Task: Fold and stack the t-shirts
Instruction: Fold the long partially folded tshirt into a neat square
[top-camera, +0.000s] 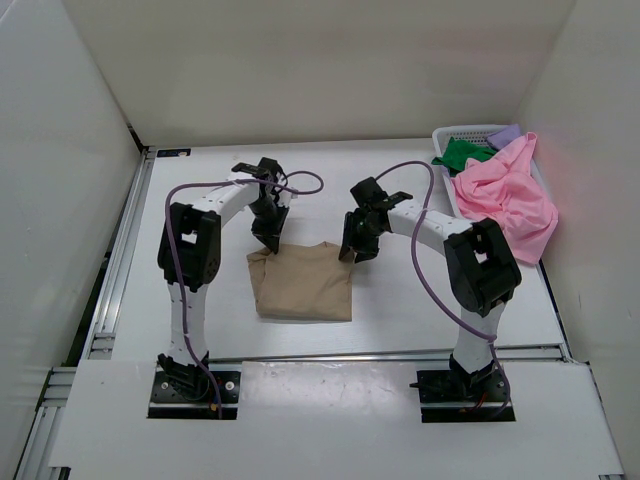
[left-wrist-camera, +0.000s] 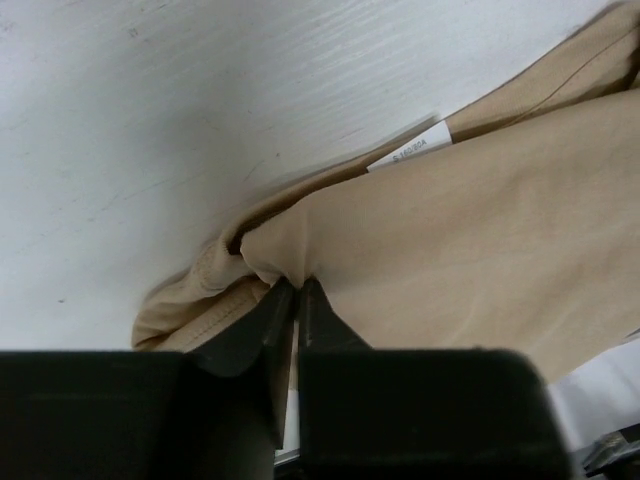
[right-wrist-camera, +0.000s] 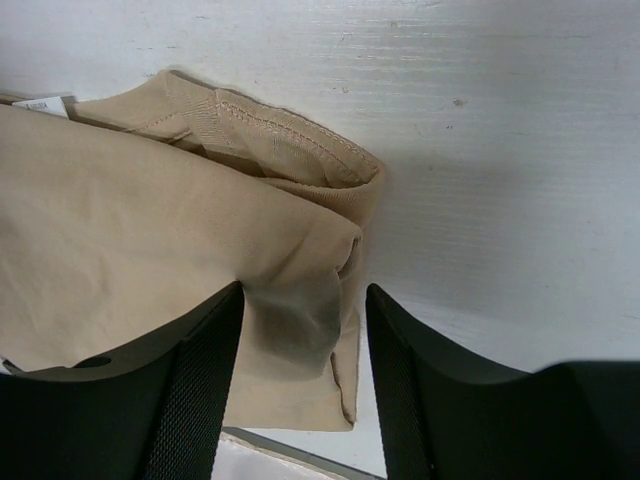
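The tan t-shirt (top-camera: 300, 282), soft matte cloth with a ribbed, stitched collar (right-wrist-camera: 290, 140), lies folded into a rough rectangle on the white table (top-camera: 400, 310) between the arms. The left gripper (left-wrist-camera: 296, 292) pinches a fold at its far left corner, jaws almost together. The right gripper (right-wrist-camera: 304, 300) stands spread, straddling the far right corner unclamped.
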